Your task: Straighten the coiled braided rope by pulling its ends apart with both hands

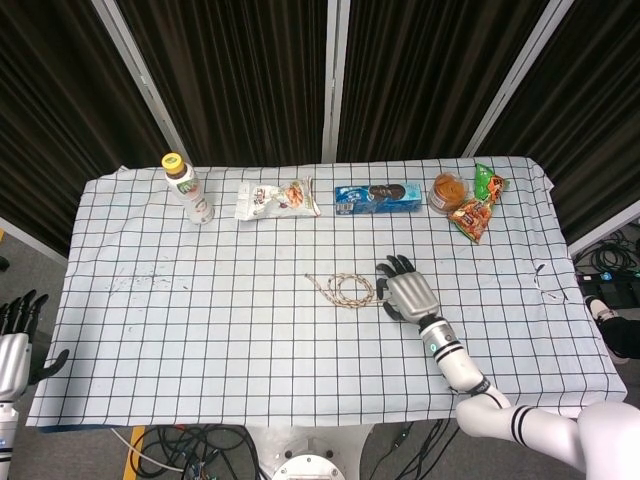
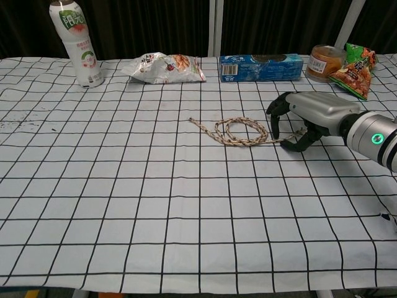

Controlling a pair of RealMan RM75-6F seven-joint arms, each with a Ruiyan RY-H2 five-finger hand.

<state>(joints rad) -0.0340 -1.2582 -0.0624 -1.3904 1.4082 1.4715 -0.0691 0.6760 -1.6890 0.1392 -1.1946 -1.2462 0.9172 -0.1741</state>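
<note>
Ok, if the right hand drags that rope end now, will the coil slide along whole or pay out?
Probably pays out. The braided rope lies limp in loose flat loops on the tablecloth, so it looks floppy and light. With the left hand off at the table edge, nothing anchors the far end, so it may trail after the right hand.

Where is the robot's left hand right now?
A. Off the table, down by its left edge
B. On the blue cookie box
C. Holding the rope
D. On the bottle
A: the left hand hangs beside the table, far from the rope, touching nothing.
</note>
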